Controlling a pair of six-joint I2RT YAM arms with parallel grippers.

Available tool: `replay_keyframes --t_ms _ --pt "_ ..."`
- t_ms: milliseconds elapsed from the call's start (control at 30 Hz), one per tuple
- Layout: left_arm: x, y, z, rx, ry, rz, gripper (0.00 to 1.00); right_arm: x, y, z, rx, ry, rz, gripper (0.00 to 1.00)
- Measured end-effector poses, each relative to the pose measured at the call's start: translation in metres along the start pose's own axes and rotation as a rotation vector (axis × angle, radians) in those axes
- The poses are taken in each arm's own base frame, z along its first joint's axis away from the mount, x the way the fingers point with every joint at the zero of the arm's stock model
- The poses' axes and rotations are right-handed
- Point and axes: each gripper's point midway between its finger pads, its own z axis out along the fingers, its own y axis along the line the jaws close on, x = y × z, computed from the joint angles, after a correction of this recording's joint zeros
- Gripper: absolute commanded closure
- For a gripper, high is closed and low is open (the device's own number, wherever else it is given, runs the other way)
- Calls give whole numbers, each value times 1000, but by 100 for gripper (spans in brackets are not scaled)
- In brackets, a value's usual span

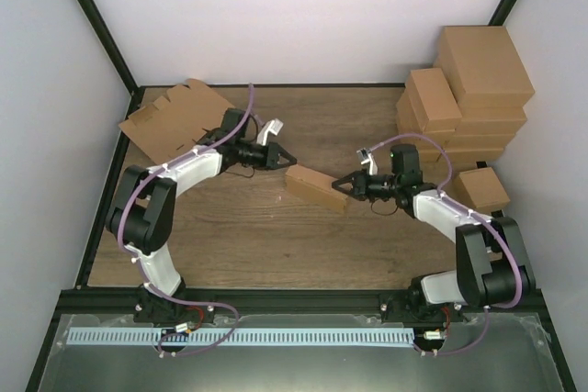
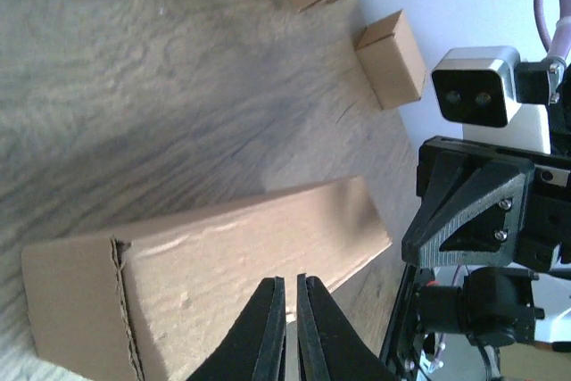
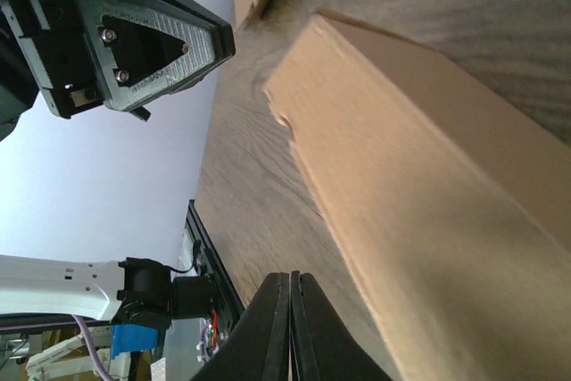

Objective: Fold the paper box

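The plain brown cardboard paper box (image 1: 315,187) lies near the middle of the wood-grain table (image 1: 276,245). It is a long, matte rectangular block with crisp edges and a ragged corrugated seam at one end. The left end effector (image 2: 290,281) and right end effector (image 3: 291,277) flank it, both closed and holding nothing.

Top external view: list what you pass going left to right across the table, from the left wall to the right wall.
pile of flat cardboard blanks → left gripper → paper box → right gripper → stack of brown cartons
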Motion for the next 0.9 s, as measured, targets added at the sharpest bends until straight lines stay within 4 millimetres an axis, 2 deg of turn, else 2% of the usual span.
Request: replay_keyframes --t_ms 100,233,333,400,500,700,900 --pt "-17 -8 -6 5 -27 25 92 -12 12 -3 -9 -16 -32 98" --pt "-26 -12 -11 12 -44 40 93 -18 12 -5 -9 -24 -32 98" --pt "-23 -5 -6 21 -31 27 94 -18 1 -1 -5 -13 -8 99" --pt "-15 7 1 22 -15 5 94 -13 -10 4 -3 -1 13 99" --pt "9 29 12 28 27 -59 95 -1 -28 10 -20 28 54 99" --pt "8 29 14 74 16 -45 96 -1 -29 10 -106 36 28 99" --pt "6 28 13 59 25 -53 96 -1 -25 7 -95 32 13 99"
